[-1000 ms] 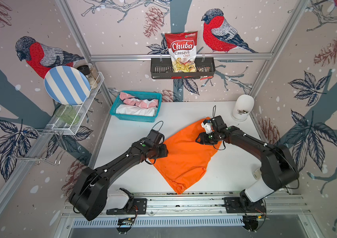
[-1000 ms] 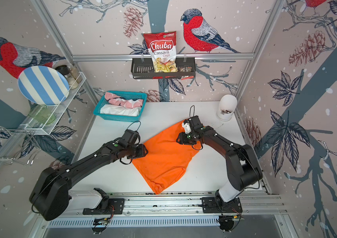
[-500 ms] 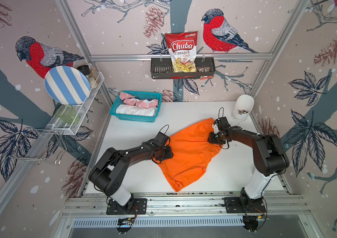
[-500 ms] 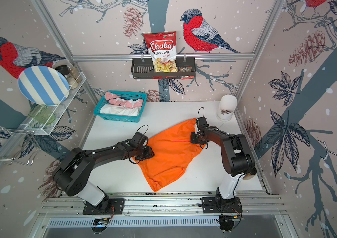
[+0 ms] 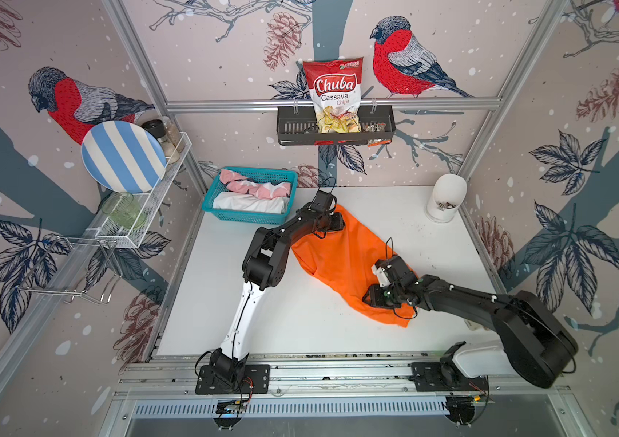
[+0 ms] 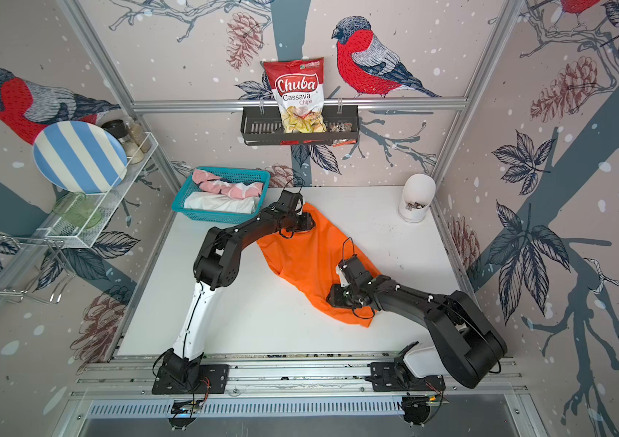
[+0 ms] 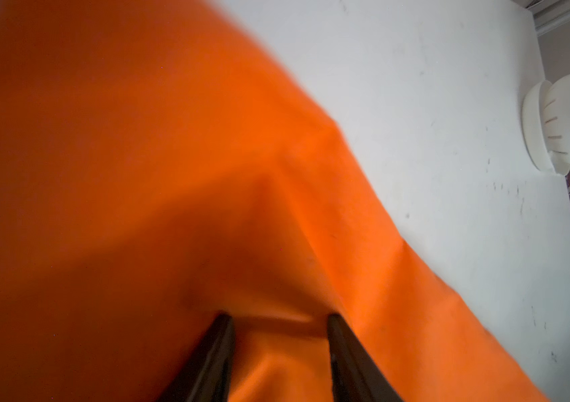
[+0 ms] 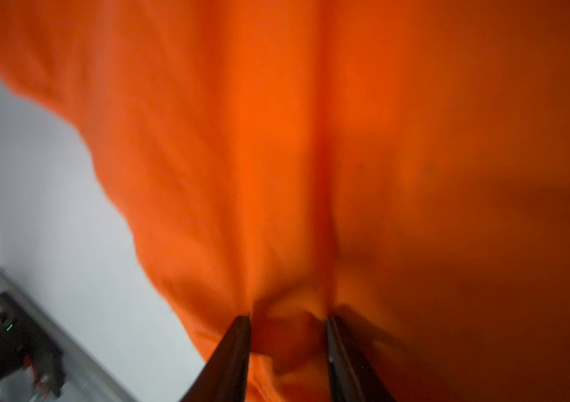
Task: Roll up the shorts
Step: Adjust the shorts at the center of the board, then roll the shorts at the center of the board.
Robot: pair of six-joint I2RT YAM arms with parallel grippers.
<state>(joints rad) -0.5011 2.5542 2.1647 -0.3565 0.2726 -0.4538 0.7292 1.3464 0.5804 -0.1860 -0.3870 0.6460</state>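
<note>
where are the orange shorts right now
In both top views the orange shorts lie diagonally mid-table, from beside the teal basket at the back toward the front right, between left hand and right hand.

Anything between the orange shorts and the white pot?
No. Only bare table lies between the orange shorts and the white pot; both top views and the left wrist view show it.
</note>
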